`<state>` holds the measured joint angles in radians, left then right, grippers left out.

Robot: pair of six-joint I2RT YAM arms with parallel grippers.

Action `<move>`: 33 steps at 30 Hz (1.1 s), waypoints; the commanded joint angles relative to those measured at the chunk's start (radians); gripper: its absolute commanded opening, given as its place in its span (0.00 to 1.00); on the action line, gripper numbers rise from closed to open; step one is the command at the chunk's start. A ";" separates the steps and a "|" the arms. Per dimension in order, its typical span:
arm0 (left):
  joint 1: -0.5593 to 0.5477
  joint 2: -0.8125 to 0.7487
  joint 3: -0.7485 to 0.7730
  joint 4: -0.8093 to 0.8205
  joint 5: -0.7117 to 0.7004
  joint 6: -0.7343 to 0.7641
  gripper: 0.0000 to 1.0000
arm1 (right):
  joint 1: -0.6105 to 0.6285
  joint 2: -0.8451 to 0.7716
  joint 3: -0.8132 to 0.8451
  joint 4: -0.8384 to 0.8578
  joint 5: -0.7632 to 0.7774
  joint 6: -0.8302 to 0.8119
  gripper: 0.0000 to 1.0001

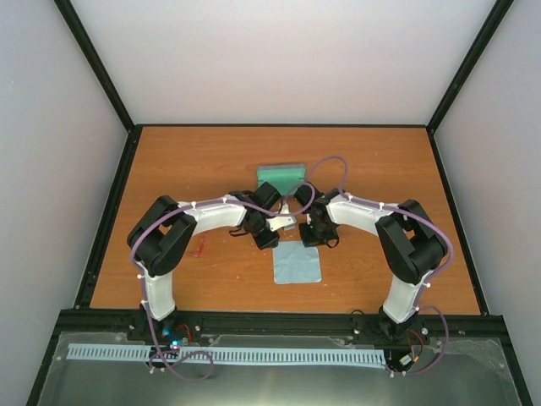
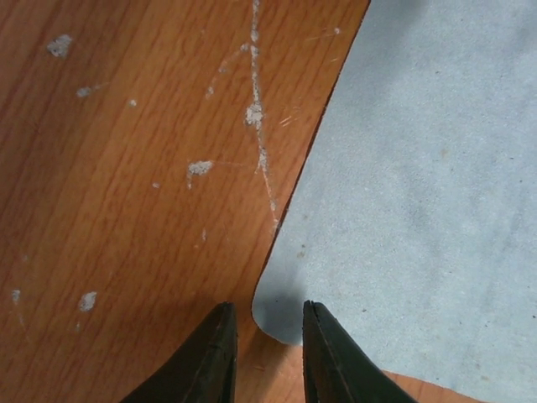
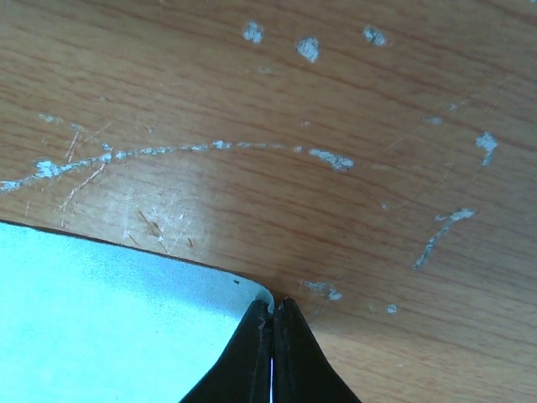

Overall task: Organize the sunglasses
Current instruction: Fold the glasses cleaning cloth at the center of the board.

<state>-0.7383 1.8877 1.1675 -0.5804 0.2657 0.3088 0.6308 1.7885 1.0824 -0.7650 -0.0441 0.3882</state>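
The sunglasses [image 1: 200,248] show as a thin red frame on the table, in front of my left forearm and partly hidden by it. The light blue cloth [image 1: 297,264] lies flat between both grippers. My left gripper [image 1: 269,239] is open, its fingertips either side of the cloth's far left corner [image 2: 277,311], just above the table. My right gripper [image 1: 314,240] is shut on the cloth's far right corner [image 3: 262,295]. The green case [image 1: 281,175] lies behind both grippers.
The wooden table [image 1: 211,161] is scratched and spotted with white marks [image 2: 256,113]. Black frame rails [image 1: 110,203] border it on the left, right and near side. The arms' purple cables [image 1: 334,161] loop above the case.
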 commanded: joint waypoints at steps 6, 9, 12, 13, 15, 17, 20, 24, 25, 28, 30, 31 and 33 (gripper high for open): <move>-0.087 0.021 -0.045 -0.009 -0.027 0.024 0.12 | 0.012 -0.030 -0.021 0.030 0.004 0.029 0.03; -0.086 0.027 -0.039 -0.014 -0.033 0.026 0.00 | 0.012 -0.042 -0.032 0.033 0.008 0.032 0.03; -0.087 0.030 -0.034 -0.011 -0.055 0.027 0.01 | 0.012 -0.050 -0.037 0.030 0.018 0.031 0.03; -0.087 0.029 -0.032 -0.008 -0.069 0.027 0.00 | 0.012 -0.051 -0.039 0.030 0.023 0.031 0.03; -0.087 0.025 -0.028 0.001 -0.098 0.032 0.00 | 0.011 -0.056 -0.036 0.029 0.035 0.032 0.03; -0.087 0.019 -0.015 0.011 -0.125 0.042 0.00 | 0.011 -0.063 -0.029 0.030 0.053 0.032 0.03; -0.082 0.018 0.012 0.026 -0.159 0.060 0.01 | 0.008 -0.074 -0.012 0.032 0.081 0.030 0.03; -0.045 0.020 0.050 0.043 -0.184 0.088 0.01 | -0.013 -0.094 0.016 0.043 0.104 0.014 0.03; -0.032 0.021 0.062 0.046 -0.188 0.095 0.00 | -0.018 -0.099 0.020 0.048 0.105 0.008 0.03; 0.006 0.023 0.093 0.052 -0.189 0.116 0.00 | -0.048 -0.105 0.037 0.065 0.088 -0.014 0.03; 0.022 0.026 0.113 0.055 -0.188 0.125 0.00 | -0.061 -0.102 0.048 0.079 0.074 -0.035 0.03; 0.028 0.029 0.128 0.056 -0.186 0.128 0.00 | -0.064 -0.098 0.057 0.083 0.068 -0.044 0.03; 0.034 0.031 0.143 0.061 -0.186 0.133 0.00 | -0.068 -0.086 0.076 0.089 0.059 -0.065 0.03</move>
<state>-0.7238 1.8954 1.2568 -0.5266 0.0967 0.3923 0.5770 1.7153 1.1107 -0.7216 0.0174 0.3710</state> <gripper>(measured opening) 0.018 0.030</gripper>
